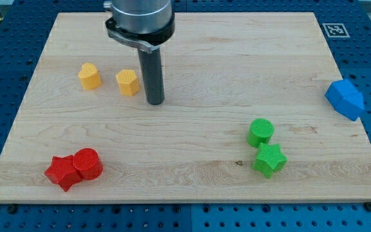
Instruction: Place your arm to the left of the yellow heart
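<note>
My tip is a bare rod that holds nothing. It stands just at the view's right of the yellow hexagon block. The yellow heart lies further to the view's left, beyond that hexagon, on the wooden board.

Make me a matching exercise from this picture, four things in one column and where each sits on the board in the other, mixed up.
Things:
1. blue block
2. red star
3. my tip
4. green star

Places:
A. just right of the yellow hexagon
B. view's bottom left
C. view's right edge
D. below the green cylinder

Pairs: 1-C, 2-B, 3-A, 4-D
</note>
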